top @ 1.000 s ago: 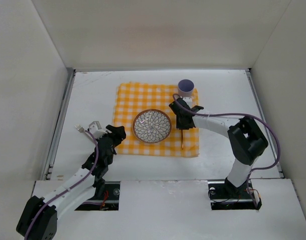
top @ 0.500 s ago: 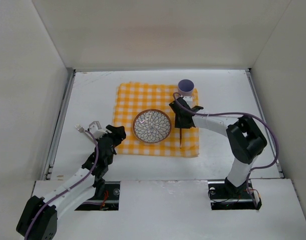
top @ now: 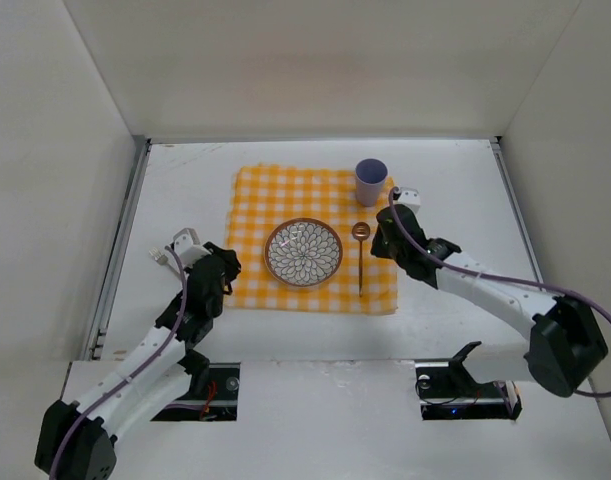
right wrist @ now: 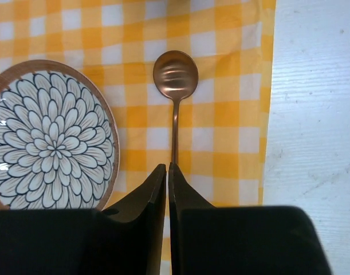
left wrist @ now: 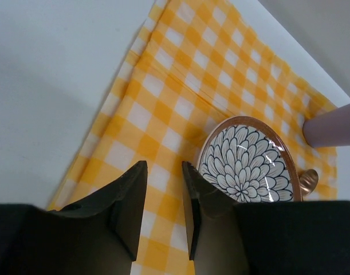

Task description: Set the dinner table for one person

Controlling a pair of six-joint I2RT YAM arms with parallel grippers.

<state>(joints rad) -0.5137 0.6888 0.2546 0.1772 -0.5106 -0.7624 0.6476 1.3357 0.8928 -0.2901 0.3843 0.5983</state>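
The white dinner table (top: 185, 190) carries a yellow-and-white checked cloth (top: 285, 195). On the cloth sit a flower-patterned plate (top: 303, 252), a lilac cup (top: 371, 181) at the back right, and a copper spoon (top: 361, 262) lying flat just right of the plate, bowl end far. My right gripper (top: 378, 243) hovers just right of the spoon, jaws shut and empty. In the right wrist view (right wrist: 168, 166) the spoon (right wrist: 175, 74) runs away from the tips, beside the plate (right wrist: 48, 134). My left gripper (top: 227, 264) is open and empty over the cloth's left edge (left wrist: 163, 166), near the plate (left wrist: 249, 166).
Metal rails (top: 125, 230) run along the table's left and right sides. White walls close in the back and both sides. Bare table (right wrist: 312, 114) lies right of the cloth, and more of it (left wrist: 48, 69) lies left of the cloth.
My right arm has risen, leaving the spoon flat on the cloth. My left gripper has shifted slightly left.
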